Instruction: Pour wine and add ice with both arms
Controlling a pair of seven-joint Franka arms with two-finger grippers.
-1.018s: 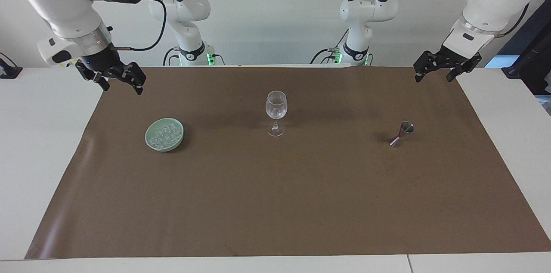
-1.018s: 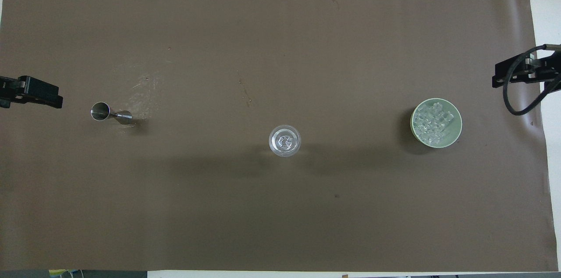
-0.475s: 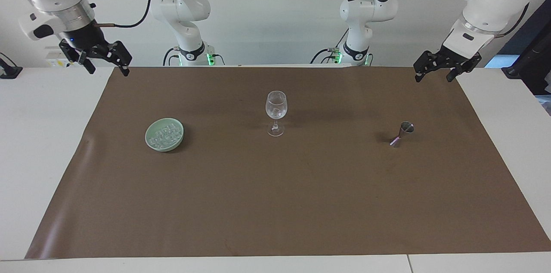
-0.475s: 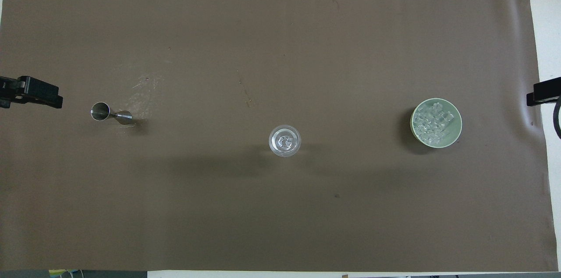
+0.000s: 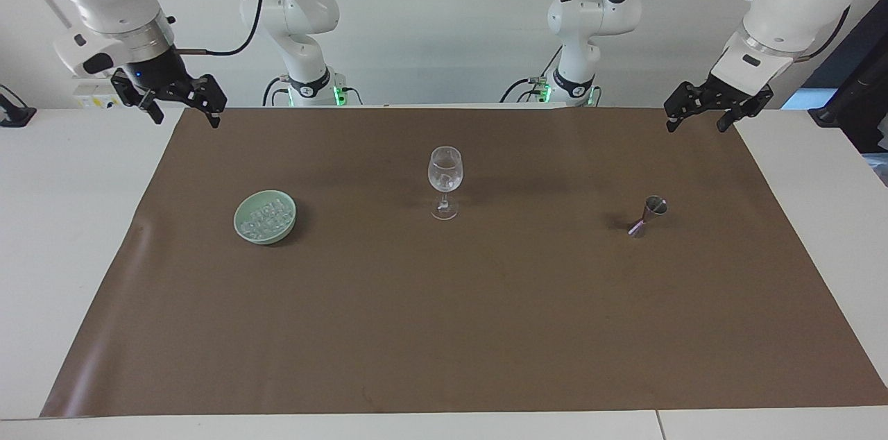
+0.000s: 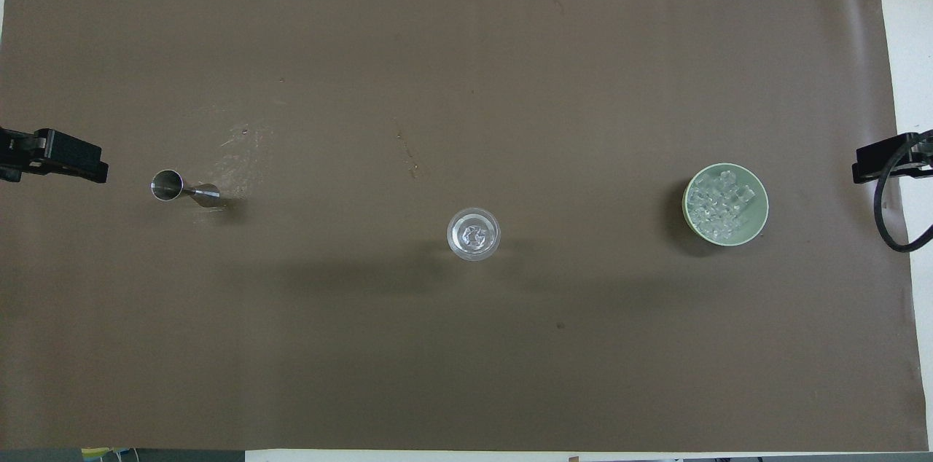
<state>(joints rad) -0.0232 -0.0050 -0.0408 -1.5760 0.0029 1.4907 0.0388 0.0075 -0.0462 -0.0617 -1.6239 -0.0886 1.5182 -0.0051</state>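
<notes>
Ice [image 5: 264,219]: heap of small clear cubes in a pale green bowl [image 5: 241,230], left of centre in the facing view, on the brown sheet [image 5: 444,329] covering the counter [image 5: 62,218]. Wine glass [image 5: 445,176]: upright at frame centre, clear pieces in its bowl. Metal jigger [image 5: 649,214]: right of centre, standing. Right gripper [image 5: 182,107]: upper left of frame, raised over the sheet's corner, fingers spread, empty. Left gripper [image 5: 702,108]: upper right, raised over the sheet's edge, fingers parted, empty.
</notes>
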